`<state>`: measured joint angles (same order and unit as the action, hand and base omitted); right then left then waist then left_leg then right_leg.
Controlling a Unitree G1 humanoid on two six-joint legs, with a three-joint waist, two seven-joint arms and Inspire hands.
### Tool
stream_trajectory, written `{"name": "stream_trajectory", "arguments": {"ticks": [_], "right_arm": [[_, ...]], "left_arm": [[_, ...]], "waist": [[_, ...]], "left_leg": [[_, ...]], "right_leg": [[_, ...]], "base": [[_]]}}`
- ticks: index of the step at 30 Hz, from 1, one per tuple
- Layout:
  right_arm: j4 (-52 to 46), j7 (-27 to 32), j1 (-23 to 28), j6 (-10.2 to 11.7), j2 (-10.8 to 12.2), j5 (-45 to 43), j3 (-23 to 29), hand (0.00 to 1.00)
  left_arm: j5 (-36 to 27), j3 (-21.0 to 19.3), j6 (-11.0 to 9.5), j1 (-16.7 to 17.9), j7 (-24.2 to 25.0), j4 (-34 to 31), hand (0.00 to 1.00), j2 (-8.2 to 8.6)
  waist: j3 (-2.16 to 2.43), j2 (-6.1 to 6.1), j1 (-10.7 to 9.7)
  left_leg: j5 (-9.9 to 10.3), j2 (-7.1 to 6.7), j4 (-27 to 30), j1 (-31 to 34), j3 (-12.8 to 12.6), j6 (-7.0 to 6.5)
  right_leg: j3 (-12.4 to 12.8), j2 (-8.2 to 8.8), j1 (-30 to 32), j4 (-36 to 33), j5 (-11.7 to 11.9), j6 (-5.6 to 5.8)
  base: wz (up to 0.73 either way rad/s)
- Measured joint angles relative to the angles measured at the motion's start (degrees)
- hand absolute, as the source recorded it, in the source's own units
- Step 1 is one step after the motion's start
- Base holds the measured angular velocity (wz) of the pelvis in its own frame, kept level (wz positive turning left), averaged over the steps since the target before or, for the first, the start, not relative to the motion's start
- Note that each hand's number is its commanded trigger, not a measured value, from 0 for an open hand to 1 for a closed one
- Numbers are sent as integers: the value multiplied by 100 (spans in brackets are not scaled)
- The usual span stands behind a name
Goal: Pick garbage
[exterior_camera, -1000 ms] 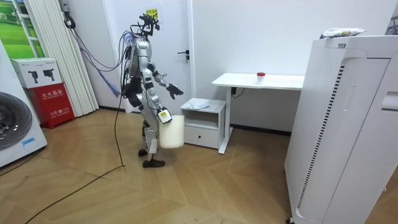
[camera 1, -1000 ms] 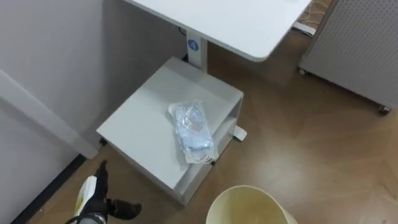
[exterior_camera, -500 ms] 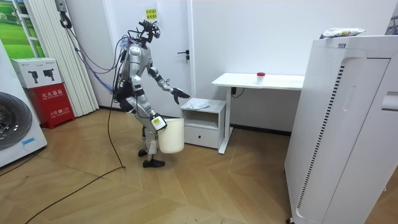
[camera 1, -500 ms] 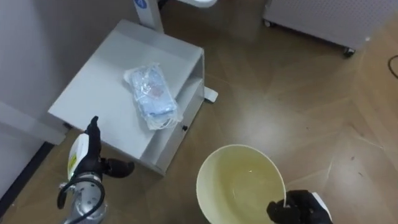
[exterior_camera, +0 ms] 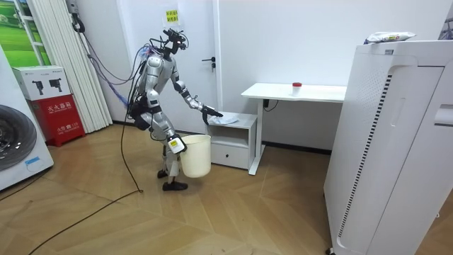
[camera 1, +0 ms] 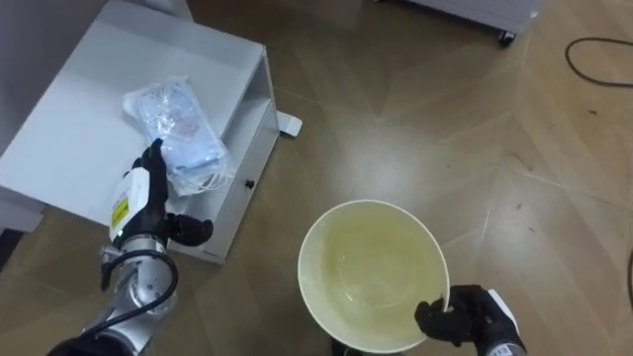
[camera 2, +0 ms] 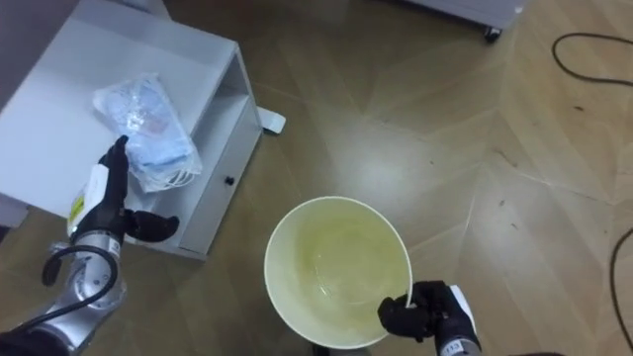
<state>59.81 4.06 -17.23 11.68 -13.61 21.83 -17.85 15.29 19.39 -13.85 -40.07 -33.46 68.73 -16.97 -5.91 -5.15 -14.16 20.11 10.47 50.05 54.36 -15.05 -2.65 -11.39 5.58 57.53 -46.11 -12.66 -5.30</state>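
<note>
1. We stand on the wood floor (camera 1: pixel 425 129) before a low white cabinet (camera 1: pixel 69 109). Its flat top spreads beneath and beyond our left hand (camera 1: pixel 146 193). In the room view the cabinet sits under the end of a white desk (exterior_camera: pixel 294 92), within that hand's reach.
2. A pale yellow bucket (camera 1: pixel 376 267) is mouth up, just to the left of our right hand (camera 1: pixel 465 316) and down to the right of the left hand. The right hand's fingers are curled tightly over the bucket's rim and carry it.
3. The garbage is a clear plastic packet (camera 1: pixel 173 129) with blue and white contents. It lies on the cabinet top just past the left hand's fingertips, near the cabinet's front edge.
4. The left hand is spread wide, fingers straight, thumb out sideways, holding nothing. We cannot tell whether its tips touch the packet.
</note>
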Motion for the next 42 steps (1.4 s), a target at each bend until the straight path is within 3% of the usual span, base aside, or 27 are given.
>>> {"name": "stream_trajectory", "arguments": {"ticks": [10,16,22,31,32,33,34,42], "right_arm": [[-2,-33,8,29,-18,316,-76,100],[-4,-38,9,24,-19,381,-100,100],[-31,-67,14,-8,-36,554,-98,100],[-242,-170,28,-206,-200,750,-96,100],[-245,-161,27,-257,-224,766,-94,100],[-241,-159,27,-312,-240,782,-94,100],[-236,-160,28,-336,-245,794,-94,100],[-281,-154,31,-508,-252,809,-45,100]], "left_arm": [[31,3,3,-70,-247,5,0,-21],[473,2,48,-77,-258,4,0,-46],[810,6,210,-130,-258,21,0,-70],[1821,109,782,-141,-259,127,2,-176],[1986,135,873,-151,-258,129,55,-181],[2116,169,958,-158,-258,130,73,-182],[2163,192,992,-162,-258,132,100,-183],[2817,347,1347,-470,-465,160,100,-259]], "waist": [[-28,-31,-95],[-29,-31,-100],[-33,-38,-99],[-41,-52,-106],[-48,-41,-107],[-50,-38,-108],[-50,-38,-109],[-51,-37,-114]], "left_leg": [[102,98,184,137,-33,0],[122,117,184,149,-36,14],[133,120,235,220,-16,3],[146,122,350,388,-47,-3],[151,121,381,404,-47,-9],[151,121,385,412,-44,-9],[150,121,386,412,-43,-10],[155,111,436,454,17,-16]], "right_leg": [[-145,55,76,-164,-138,-21],[-143,38,93,-152,-143,-28],[-152,42,152,-175,-143,-27],[-99,62,361,-334,-153,-42],[-102,79,381,-383,-169,-51],[-111,84,385,-390,-174,-55],[-111,86,384,-391,-174,-56],[-165,109,379,-409,-176,-57]], "base": [[4],[0],[0],[0],[5],[5],[0],[1]]}}
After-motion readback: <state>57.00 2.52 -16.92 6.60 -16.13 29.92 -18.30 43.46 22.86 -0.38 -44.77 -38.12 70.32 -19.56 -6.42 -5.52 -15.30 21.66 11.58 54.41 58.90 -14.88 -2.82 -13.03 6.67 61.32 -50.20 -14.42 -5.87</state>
